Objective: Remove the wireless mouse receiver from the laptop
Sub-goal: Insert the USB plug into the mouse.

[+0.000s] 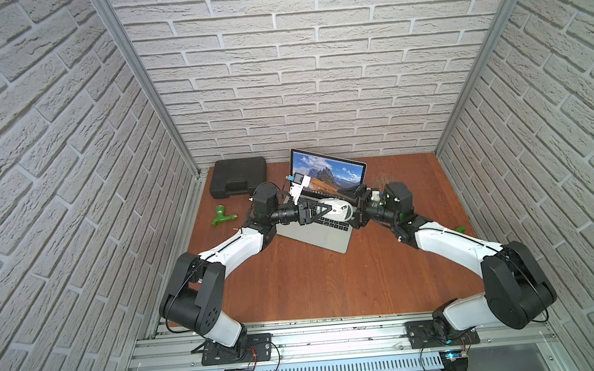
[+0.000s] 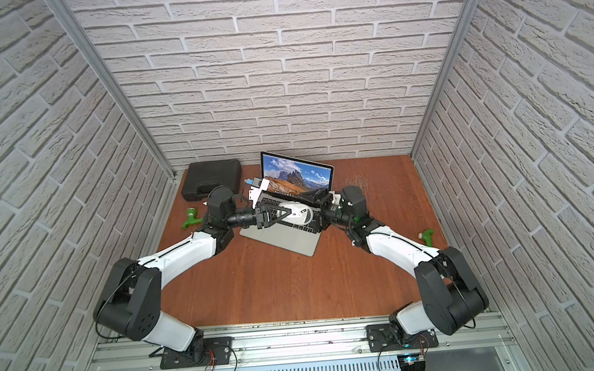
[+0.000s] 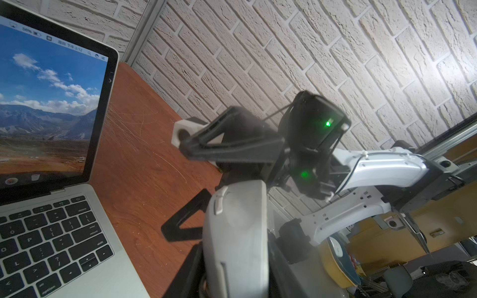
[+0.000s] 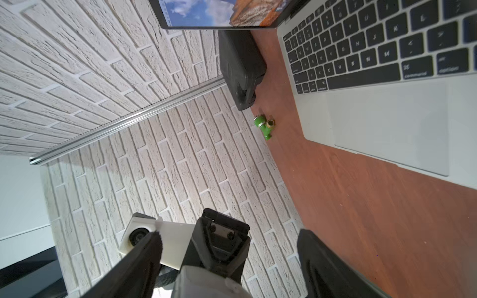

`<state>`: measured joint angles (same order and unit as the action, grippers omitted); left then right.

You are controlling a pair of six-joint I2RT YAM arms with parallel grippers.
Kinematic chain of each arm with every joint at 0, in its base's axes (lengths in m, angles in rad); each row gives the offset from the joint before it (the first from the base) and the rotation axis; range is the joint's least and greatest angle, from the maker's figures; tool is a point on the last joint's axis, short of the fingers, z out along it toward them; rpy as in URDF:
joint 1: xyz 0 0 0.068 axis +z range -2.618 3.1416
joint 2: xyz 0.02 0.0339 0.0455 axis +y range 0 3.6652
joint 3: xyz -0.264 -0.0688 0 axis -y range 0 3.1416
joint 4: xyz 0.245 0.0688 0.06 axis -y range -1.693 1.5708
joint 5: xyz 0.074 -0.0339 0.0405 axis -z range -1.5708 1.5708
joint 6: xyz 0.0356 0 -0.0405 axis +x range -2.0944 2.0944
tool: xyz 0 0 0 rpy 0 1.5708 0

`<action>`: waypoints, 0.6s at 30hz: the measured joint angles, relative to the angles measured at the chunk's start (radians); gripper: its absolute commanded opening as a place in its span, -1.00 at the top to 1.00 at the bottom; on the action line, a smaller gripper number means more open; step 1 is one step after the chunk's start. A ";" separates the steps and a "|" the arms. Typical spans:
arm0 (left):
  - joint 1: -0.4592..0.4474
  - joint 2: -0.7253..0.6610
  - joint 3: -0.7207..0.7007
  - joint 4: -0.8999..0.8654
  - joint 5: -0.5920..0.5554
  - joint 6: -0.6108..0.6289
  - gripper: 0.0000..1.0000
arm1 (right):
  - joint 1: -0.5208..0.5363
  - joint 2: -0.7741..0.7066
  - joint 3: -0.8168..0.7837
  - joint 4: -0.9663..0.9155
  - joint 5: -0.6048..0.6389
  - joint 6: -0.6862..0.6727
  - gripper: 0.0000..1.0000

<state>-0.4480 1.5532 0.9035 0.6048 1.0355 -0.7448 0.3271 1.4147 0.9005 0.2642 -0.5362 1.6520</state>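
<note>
Wireless mouse receiver: can't spot it.
Left claw (image 1: 327, 210) grips the mouse (image 1: 339, 206) mid-frame over the laptop (image 1: 324, 236); right claw (image 1: 356, 208) wide open, likely handover.

Open laptop on the table

The laptop (image 1: 314, 234) is thin and silver-grey, with black keys and 1 big trackpad. Its lid is up and leans back a little. The screen shows mountains, brown land and a blue sky with white clouds. It lies flat on the brown wooden table (image 1: 333, 282), near the back wall (image 1: 316, 82), and it is turned at a slant. The tiny receiver is too small or too hidden to make out.
</note>
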 measured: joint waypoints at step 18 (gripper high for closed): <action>-0.002 -0.063 -0.136 0.106 -0.055 0.074 1.00 | -0.159 -0.157 0.275 -0.778 -0.190 -1.034 -0.77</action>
<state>-0.4500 1.4906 0.7673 0.7113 0.9802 -0.6704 0.1684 1.2579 1.1755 -0.5140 -0.7258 0.6178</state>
